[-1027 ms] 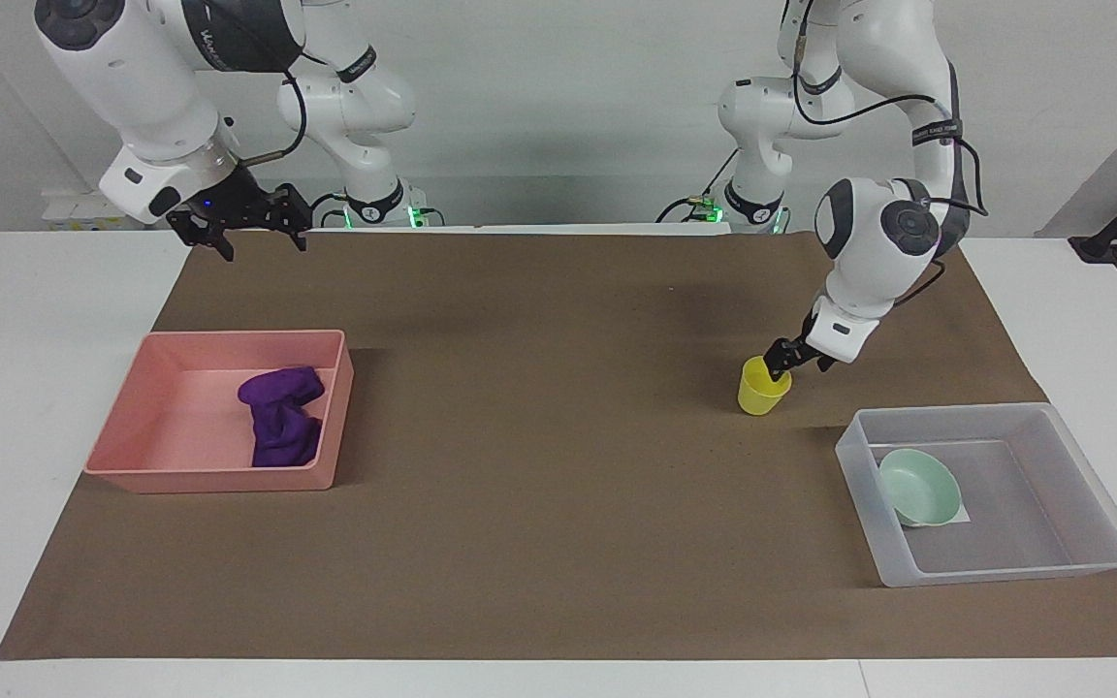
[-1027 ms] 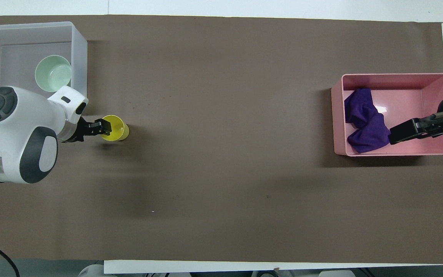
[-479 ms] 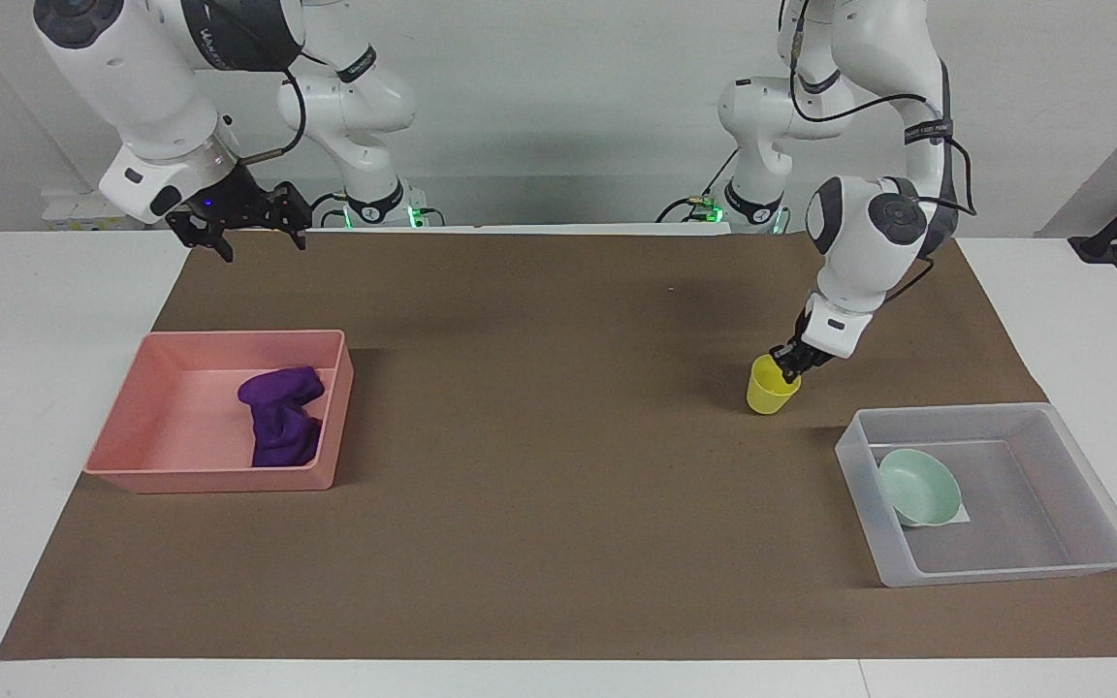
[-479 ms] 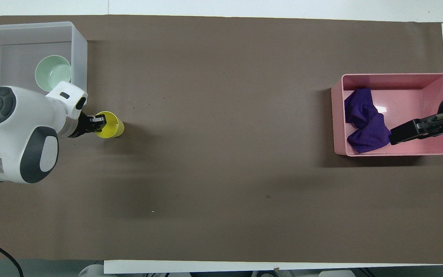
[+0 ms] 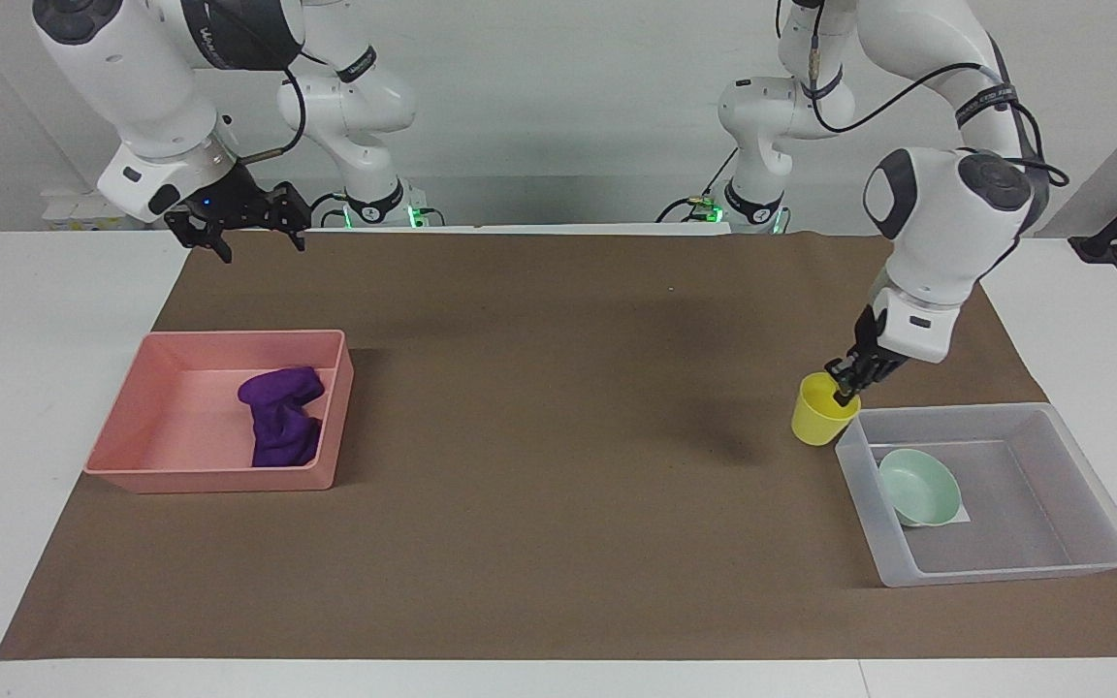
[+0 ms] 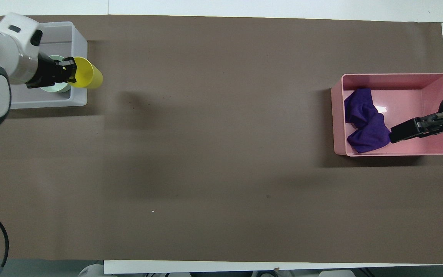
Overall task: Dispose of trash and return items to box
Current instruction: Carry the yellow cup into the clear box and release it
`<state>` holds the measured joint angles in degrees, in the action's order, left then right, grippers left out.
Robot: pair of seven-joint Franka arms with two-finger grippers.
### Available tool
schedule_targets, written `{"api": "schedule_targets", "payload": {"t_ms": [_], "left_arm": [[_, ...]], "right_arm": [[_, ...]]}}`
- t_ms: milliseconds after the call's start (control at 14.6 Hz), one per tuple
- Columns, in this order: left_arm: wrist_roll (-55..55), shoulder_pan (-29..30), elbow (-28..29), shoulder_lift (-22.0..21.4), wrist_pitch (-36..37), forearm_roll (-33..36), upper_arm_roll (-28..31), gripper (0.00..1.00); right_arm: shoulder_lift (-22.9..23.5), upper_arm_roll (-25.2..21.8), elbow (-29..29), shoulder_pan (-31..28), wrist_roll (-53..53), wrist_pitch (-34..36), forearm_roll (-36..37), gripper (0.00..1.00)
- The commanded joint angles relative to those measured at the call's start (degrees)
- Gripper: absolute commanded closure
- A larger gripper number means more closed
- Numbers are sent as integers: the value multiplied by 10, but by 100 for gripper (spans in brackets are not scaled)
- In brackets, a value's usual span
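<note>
Two end effectors: one carries, one waits.
Left end effector (image 5: 846,385): pinching the yellow cup's rim, one finger inside and one outside; it hangs just over the box wall that faces the bench's middle.
Yellow cup (image 5: 821,410): lifted off the brown mat and tilted. A second ago it stood on the mat, closer to the robots' edge of the bench; it has since been raised and carried toward the box.
Box (image 5: 1082,469): translucent tray near the bench corner at the left arm's end, away from the robots.
Mint-green bowl (image 5: 920,486): already in the box, leaning against the wall beside the cup.
Meaning: my judgement is that only the cup's release remains; it needs to clear the wall and land beside the bowl, not on it.
Right end effector (image 5: 237,221): spread and empty, waiting high over the pink bin, unchanged.
Purple rag (image 5: 279,419): lying in the pink bin (image 5: 146,386) at the right arm's end, so the trash looks dealt with.
</note>
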<state>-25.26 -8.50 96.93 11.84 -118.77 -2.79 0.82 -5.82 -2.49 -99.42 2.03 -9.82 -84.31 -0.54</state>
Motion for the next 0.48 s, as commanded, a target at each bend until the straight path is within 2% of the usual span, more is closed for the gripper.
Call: {"api": "schedule_targets", "payload": {"t_ms": [0,137,274,411], "left_arm": [[-8,36,-94,75,21,4,21,100],[-8,70,-103,101,14,2,22,100],[-9,76,-95,112,-3,-2,23,100],[-8,80,-48,107,-24,-1,23,100]], "right_arm": [[-9,1,-8,-5,-13,-9,5,1],[-9,1,-9,-4,-11,-16,5,1],[-9,1,-9,-4,-10,-17,5,1],[-9,1,-9,-4,-10,-17,5,1]]}}
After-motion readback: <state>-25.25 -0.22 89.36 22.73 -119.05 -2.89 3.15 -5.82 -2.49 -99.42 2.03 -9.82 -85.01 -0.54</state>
